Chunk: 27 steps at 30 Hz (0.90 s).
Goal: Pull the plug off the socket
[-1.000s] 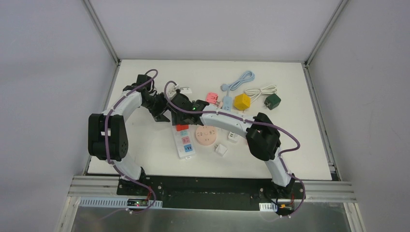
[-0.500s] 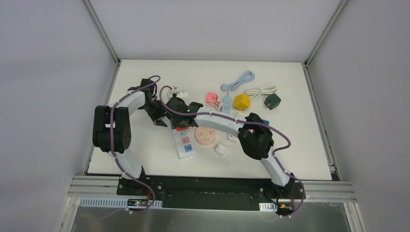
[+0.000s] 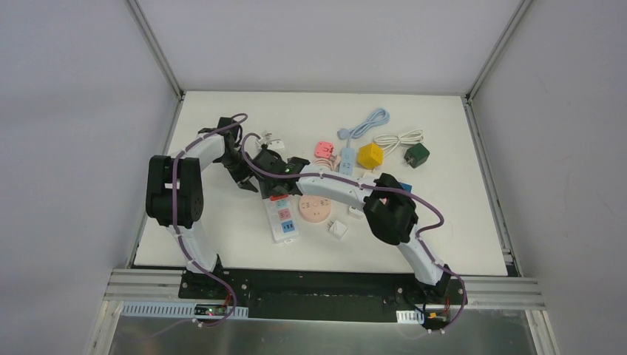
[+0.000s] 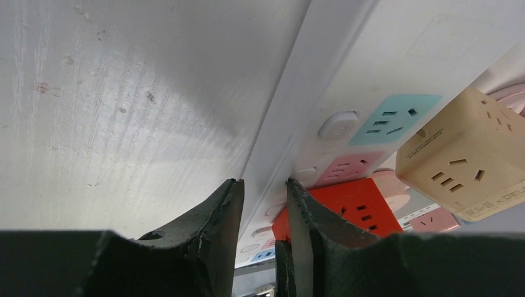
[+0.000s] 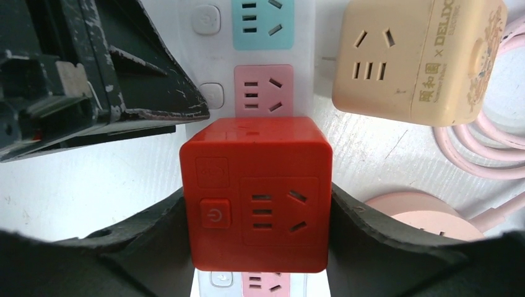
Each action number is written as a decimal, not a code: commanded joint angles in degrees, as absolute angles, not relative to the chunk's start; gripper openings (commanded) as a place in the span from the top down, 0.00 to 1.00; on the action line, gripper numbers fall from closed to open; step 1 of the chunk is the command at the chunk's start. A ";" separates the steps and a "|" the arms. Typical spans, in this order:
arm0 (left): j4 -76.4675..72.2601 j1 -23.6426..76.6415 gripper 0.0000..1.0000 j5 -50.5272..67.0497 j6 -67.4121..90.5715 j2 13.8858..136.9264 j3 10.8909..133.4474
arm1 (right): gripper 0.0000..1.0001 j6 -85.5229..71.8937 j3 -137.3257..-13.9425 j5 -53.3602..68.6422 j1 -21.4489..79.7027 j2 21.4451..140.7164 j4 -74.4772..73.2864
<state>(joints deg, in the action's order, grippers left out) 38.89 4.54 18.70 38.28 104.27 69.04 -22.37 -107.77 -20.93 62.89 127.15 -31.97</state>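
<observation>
the plug (image 5: pixel 255 193), a red cube, sits in the strip (image 5: pixel 213 37) over a middle socket, with a pink socket showing just above it and another below. the right gripper (image 5: pixel 255 213) pinches it, one finger flat on each side face, low on the cube. the left gripper (image 4: pixel 265 185) is at the strip's left edge, its fingers part open with a small gap and nothing in it. its tip looks to touch the strip beside the plug, though i cannot tell how hard it bears down.

risks, as i judge them:
- the strip lifts with the plug. if the left tip only rests on the edge, a tight socket will drag the whole strip up.
- the fingers slip. the cube's faces look smooth and the hold is low, so a sharp pull could slide them off.
- a tilted pull could bind the pins in the socket. straight up, away from the strip's face, looks safest.
- a jerk on release could knock the beige cube (image 5: pixel 415 59), which lies just beside the plug, or make the two grippers collide, since they are close together.
</observation>
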 commanded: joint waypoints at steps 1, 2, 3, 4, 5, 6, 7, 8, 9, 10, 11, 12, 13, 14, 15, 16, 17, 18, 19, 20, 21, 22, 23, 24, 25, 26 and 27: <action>38.34 5.14 0.66 14.31 38.82 107.65 69.37 | 1.00 -22.07 -109.71 -12.63 62.87 122.49 -24.52; 38.10 5.25 0.65 14.69 38.77 107.95 69.21 | 1.00 -22.70 -109.58 -10.19 62.47 122.00 -23.92; 37.96 5.46 0.65 14.91 38.72 108.12 68.99 | 1.00 -23.39 -109.18 -8.13 61.94 121.43 -23.07; 37.70 5.64 0.65 14.83 38.68 108.18 68.61 | 1.00 -24.12 -108.61 -5.73 61.39 120.74 -21.92; 37.32 5.89 0.65 14.93 38.72 108.24 68.14 | 1.00 -24.81 -107.84 -3.50 60.89 120.07 -20.88; 37.05 6.17 0.65 14.81 38.82 108.39 67.82 | 1.00 -25.71 -107.17 -1.74 60.37 119.55 -19.89; 36.93 6.40 0.64 14.87 38.82 108.63 67.55 | 1.00 -26.46 -106.70 -0.77 60.01 119.27 -19.21; 37.04 6.56 0.64 14.86 38.82 108.90 67.44 | 1.00 -26.38 -106.64 1.06 59.96 119.31 -18.95; 37.13 6.84 0.64 14.84 38.84 109.12 67.46 | 1.00 -25.95 -106.90 0.85 60.20 119.60 -19.20; 37.17 6.92 0.65 14.67 38.84 109.30 67.33 | 1.00 -25.14 -107.44 -0.54 60.51 120.13 -19.77; 37.25 7.05 0.64 14.61 38.85 109.33 67.33 | 1.00 -24.02 -108.43 -2.91 61.18 120.85 -21.09; 37.26 7.08 0.64 14.39 38.85 109.34 67.20 | 1.00 -22.56 -109.85 -5.57 62.24 121.78 -22.80; 37.19 7.16 0.64 14.27 38.84 109.34 67.10 | 1.00 -20.80 -111.22 -8.78 63.21 122.60 -24.78; 37.26 7.27 0.65 14.11 38.82 109.34 67.02 | 1.00 -19.51 -112.33 -12.79 64.21 123.40 -26.84; 37.26 7.37 0.65 13.94 38.89 109.29 66.91 | 1.00 -18.79 -113.21 -15.49 64.70 123.98 -28.02; 37.27 7.51 0.65 13.87 38.93 109.41 66.82 | 1.00 -18.58 -113.59 -16.75 65.04 124.16 -28.68; 37.27 7.61 0.65 13.79 38.91 109.49 66.72 | 1.00 -18.60 -113.45 -17.36 65.12 124.03 -28.74; 37.33 7.64 0.65 13.69 38.93 109.57 66.71 | 1.00 -18.75 -112.97 -17.56 65.13 123.28 -28.44; 37.35 7.71 0.65 13.70 38.94 109.63 66.71 | 1.00 -18.85 -112.35 -17.65 65.13 122.59 -27.85; 37.29 7.73 0.65 13.76 38.94 109.75 66.71 | 1.00 -18.96 -111.73 -17.70 65.08 121.83 -27.33; 37.16 7.77 0.65 14.10 38.94 109.91 66.71 | 1.00 -19.23 -111.42 -17.06 64.98 121.06 -27.03; 37.03 7.75 0.65 14.61 38.94 110.01 66.77 | 1.00 -19.77 -111.49 -16.04 64.70 120.45 -26.94; 37.01 7.74 0.65 14.88 38.94 110.13 66.86 | 1.00 -20.34 -111.60 -15.09 64.45 119.66 -26.75; 37.00 7.76 0.65 14.94 38.94 110.29 66.91 | 1.00 -20.79 -111.62 -14.06 64.19 118.98 -26.26; 37.05 7.74 0.65 14.75 38.94 110.30 66.89 | 1.00 -21.29 -111.63 -13.07 63.98 118.25 -25.74; 37.12 7.73 0.65 14.68 38.87 110.30 66.81 | 1.00 -21.83 -111.58 -11.95 63.58 117.75 -25.27; 37.23 7.78 0.65 14.59 38.85 110.37 66.82 | 1.00 -22.44 -111.43 -10.37 63.27 117.29 -24.75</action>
